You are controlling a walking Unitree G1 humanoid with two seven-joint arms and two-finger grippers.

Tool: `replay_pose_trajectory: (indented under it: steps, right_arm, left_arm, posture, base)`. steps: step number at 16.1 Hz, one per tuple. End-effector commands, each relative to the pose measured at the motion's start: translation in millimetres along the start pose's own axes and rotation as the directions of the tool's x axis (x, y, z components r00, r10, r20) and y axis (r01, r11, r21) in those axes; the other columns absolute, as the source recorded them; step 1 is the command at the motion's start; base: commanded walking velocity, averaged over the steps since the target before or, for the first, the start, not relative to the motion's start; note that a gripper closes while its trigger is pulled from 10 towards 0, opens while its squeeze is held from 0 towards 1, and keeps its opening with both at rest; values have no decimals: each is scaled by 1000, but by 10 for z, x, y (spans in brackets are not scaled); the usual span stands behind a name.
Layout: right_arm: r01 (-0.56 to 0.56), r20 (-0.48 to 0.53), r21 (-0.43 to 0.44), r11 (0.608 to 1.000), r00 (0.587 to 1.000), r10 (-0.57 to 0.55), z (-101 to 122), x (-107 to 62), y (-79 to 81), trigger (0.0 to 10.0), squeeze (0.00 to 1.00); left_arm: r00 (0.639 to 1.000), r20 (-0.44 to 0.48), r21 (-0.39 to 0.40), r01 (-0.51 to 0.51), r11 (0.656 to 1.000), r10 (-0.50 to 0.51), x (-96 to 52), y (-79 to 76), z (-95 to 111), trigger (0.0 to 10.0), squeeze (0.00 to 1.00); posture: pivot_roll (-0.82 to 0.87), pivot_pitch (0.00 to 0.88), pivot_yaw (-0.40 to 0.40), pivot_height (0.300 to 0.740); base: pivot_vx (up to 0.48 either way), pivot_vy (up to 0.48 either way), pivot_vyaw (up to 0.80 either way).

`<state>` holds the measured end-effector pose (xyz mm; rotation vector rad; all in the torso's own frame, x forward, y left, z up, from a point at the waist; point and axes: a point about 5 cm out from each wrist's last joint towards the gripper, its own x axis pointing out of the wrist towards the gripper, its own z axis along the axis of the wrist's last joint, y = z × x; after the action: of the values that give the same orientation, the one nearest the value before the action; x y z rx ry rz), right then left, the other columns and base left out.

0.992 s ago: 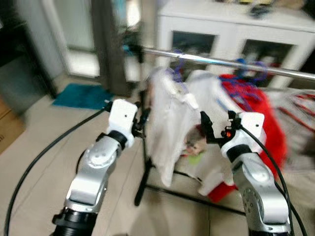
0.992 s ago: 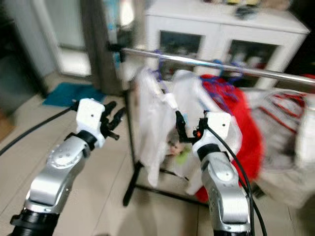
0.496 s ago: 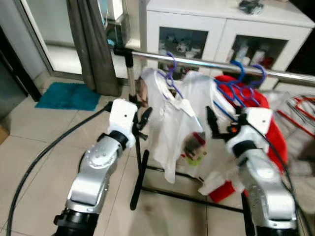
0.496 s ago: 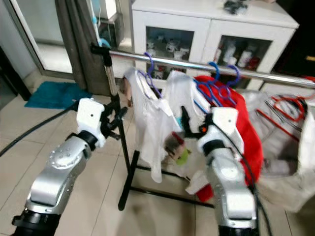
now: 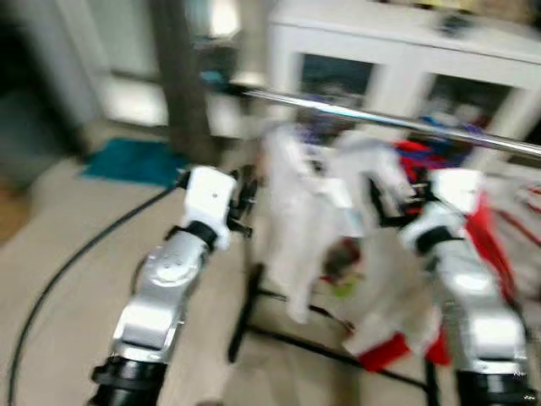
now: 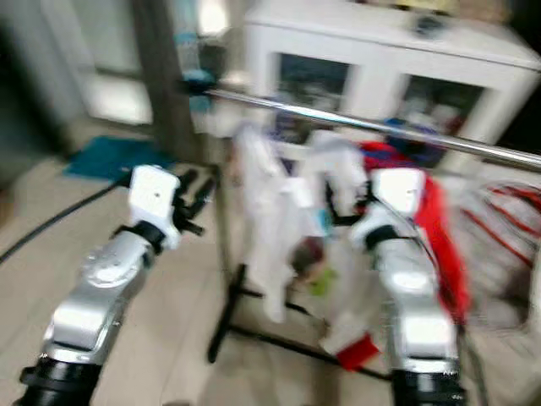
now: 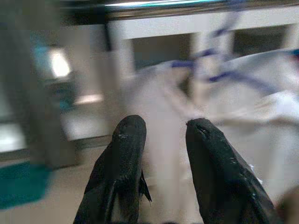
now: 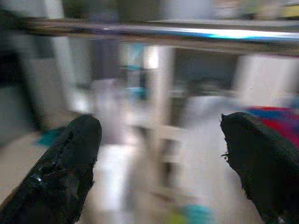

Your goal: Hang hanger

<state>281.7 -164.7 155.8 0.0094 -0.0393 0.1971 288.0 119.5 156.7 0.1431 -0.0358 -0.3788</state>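
Observation:
A silver clothes rail [image 5: 363, 116] runs across in front of me, blurred by motion. White shirts [image 5: 292, 211] hang from it on blue hangers [image 7: 219, 74], with a red garment [image 5: 486, 220] further right. My left gripper [image 5: 245, 203] is raised just left of the shirts, by the rail's end post; its fingers [image 7: 124, 163] stand apart with nothing between them. My right gripper [image 5: 393, 199] is up in front of the shirts, below the rail [image 8: 163, 32]. It is wide open and empty, fingers [image 8: 70, 163] far apart.
A white cabinet [image 5: 380, 51] with glass doors stands behind the rack. A dark curtain [image 5: 173, 68] and a teal mat [image 5: 127, 161] are at the left. The rack's black foot [image 5: 245, 326] rests on the tiled floor. A black cable [image 5: 68, 279] trails from my left arm.
The whole picture has shifted and blurred, so the camera is moving. Both grippers stay raised and empty before the hanging shirts, much as before.

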Motion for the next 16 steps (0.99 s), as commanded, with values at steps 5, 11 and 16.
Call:
replay_pose_trajectory:
  steps: [5, 11, 16]
  right_arm:
    - [108, -28, -37, 994, 994, -109, 84, 26, -248, 10000, 1000]
    - [275, -59, -118, 954, 957, -283, 285, 41, -551, 10000, 1000]
    - [288, -218, -103, 952, 927, -304, 183, 6, -845, 10000, 0]
  left_arm:
    - [991, -7, -5, 135, 991, -135, -5, -124, -12, 10000, 0]
    - [923, 15, -125, 382, 915, -384, -84, -265, 59, 10000, 0]
    - [854, 5, -153, 514, 844, -519, -145, -388, 66, 10000, 0]
  posture:
    - [-1, 0, -6, 740]
    - [-6, 0, -4, 740]
    - [-17, 0, 2, 740]
  base:
    - [0, -96, 0]
    - [0, 0, 0]
    - [0, 0, 0]
